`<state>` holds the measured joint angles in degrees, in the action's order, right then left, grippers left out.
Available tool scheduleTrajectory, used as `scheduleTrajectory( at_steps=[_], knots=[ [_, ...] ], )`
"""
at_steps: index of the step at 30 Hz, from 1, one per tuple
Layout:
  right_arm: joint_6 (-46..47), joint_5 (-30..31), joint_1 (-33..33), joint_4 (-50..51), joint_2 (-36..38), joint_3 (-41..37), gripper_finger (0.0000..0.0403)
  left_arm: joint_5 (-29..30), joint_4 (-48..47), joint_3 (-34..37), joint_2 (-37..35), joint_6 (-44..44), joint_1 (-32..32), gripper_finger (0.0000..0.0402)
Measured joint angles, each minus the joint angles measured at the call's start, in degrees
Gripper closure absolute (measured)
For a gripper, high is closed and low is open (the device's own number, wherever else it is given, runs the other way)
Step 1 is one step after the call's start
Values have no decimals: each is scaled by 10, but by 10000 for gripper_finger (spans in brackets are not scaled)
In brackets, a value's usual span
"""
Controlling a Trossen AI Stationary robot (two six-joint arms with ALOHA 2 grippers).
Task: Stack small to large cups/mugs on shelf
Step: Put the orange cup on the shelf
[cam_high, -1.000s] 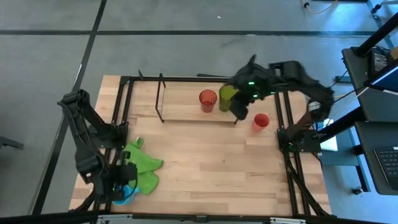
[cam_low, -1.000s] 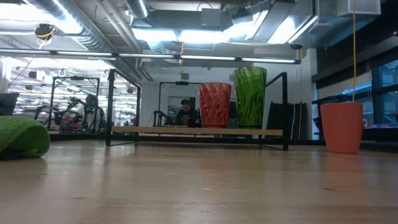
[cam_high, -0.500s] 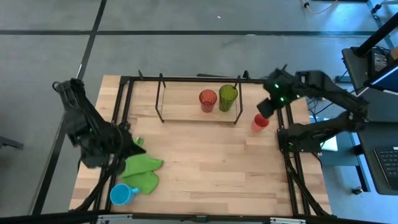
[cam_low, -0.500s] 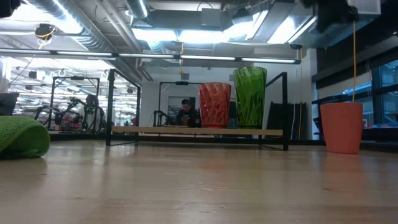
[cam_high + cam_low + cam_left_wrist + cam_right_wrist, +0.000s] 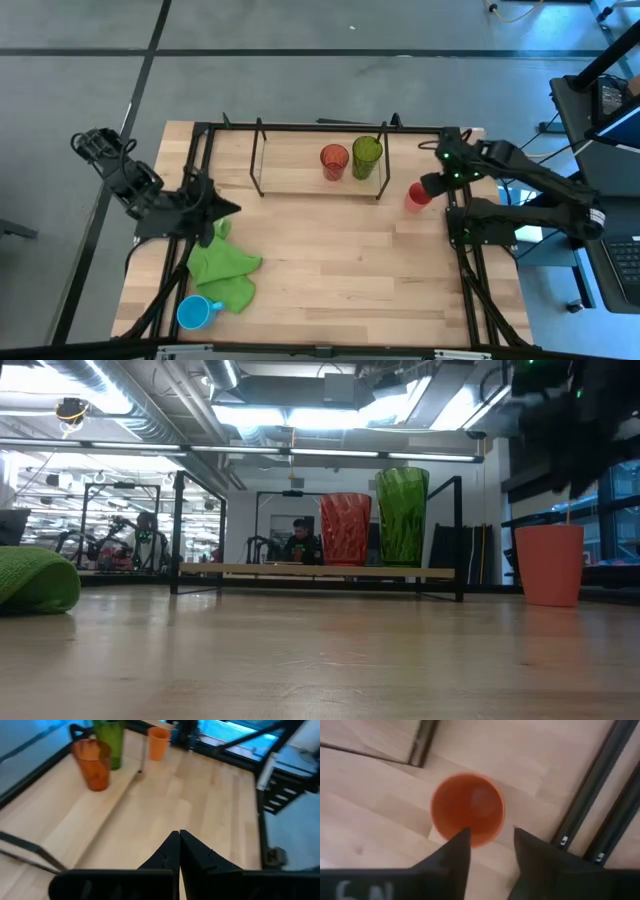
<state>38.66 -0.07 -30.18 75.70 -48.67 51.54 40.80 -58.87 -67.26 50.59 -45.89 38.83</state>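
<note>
Two ribbed translucent tumblers (image 5: 350, 158) – wire shelf (image 5: 262, 160) | right pincer (image 5: 489, 845) wide over round red cup (image 5: 467, 809) | left pincer (image 5: 179, 851) pinched

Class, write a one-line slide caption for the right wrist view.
Right pincer, open, poised above the small red cup standing on the wooden table.

You have a pale wooden tabletop (image 5: 340, 260) with visible grain and a soft sheen. On the thin black metal-rod shelf (image 5: 318, 160), the red-orange tumbler (image 5: 345, 529) and green tumbler (image 5: 402, 516) look like ribbed translucent plastic. The small red cup (image 5: 467, 809) is smooth, opaque, matt plastic. The blue mug (image 5: 197, 313) looks glossy. The green cloth (image 5: 224, 269) is soft and crumpled.
</note>
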Motion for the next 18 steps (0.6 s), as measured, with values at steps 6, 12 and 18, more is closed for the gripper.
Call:
scheduleTrajectory(
  at_steps=[6, 12, 18],
  knots=[
    [1, -5, -24, -66, -3, -80, 206, -43, -1, 0, 0, 0, -53, 401],
    [13, -13, -37, -116, -4, -129, 224, -50, -9, 0, 0, 0, -79, 401],
    [33, -24, -38, -146, -4, -182, 263, -59, -24, 0, 0, 0, -97, 401]
  ],
)
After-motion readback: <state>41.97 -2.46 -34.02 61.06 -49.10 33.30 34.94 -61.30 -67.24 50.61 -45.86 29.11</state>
